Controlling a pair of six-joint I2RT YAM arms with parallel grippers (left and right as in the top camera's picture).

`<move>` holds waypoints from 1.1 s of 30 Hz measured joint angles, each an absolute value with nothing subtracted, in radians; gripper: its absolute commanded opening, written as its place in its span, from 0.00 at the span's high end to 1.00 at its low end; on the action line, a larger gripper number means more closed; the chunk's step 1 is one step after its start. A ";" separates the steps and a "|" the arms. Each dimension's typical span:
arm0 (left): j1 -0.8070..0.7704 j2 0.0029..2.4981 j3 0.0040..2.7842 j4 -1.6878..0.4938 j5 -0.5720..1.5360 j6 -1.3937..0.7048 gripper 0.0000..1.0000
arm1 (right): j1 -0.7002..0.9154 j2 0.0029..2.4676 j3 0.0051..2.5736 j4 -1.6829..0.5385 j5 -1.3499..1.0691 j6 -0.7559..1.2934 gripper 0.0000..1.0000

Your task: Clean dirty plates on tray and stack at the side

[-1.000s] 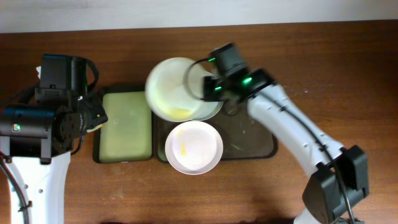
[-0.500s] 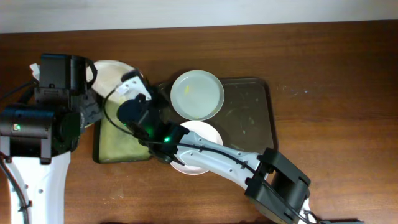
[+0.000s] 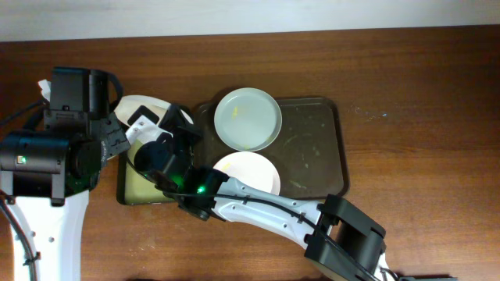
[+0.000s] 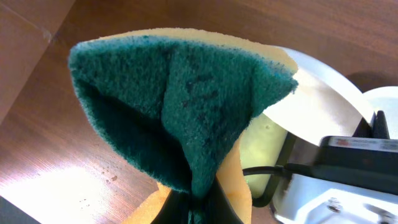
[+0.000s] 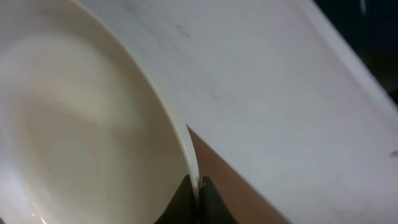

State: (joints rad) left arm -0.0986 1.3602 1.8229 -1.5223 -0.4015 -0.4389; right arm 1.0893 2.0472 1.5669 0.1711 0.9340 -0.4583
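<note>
Precariously rim-pinched by the right gripper at upper left, a plate may slip if the sponge clamped in the left gripper pushes.

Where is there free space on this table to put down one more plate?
The right half of the tray, beside the bluish plate and the white plate, is bare. So is the table right of the tray. The left is crowded: small tray, held plate, both arms.

A bluish plate and a white plate rest on the tray.
</note>
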 measured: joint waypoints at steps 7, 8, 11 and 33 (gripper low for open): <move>-0.099 1.360 1.823 -1.524 -0.401 -0.439 1.00 | 1.008 2.043 1.568 -0.153 0.446 0.029 0.96; -0.099 1.360 1.823 -1.523 -0.401 -0.439 1.00 | 0.942 2.037 1.568 -0.187 0.244 0.089 0.96; -0.099 1.360 1.823 -1.525 -0.401 -0.439 1.00 | 0.635 1.949 1.572 -0.366 -0.281 0.259 0.96; -0.099 1.357 1.823 -1.523 -0.393 -0.439 1.00 | -0.455 1.904 1.295 -0.775 -0.186 0.186 0.33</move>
State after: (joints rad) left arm -0.0986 1.3571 1.8229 -1.5227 -0.3931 -0.4389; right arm -0.4549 1.9041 1.2949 -0.7750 -0.1864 0.1856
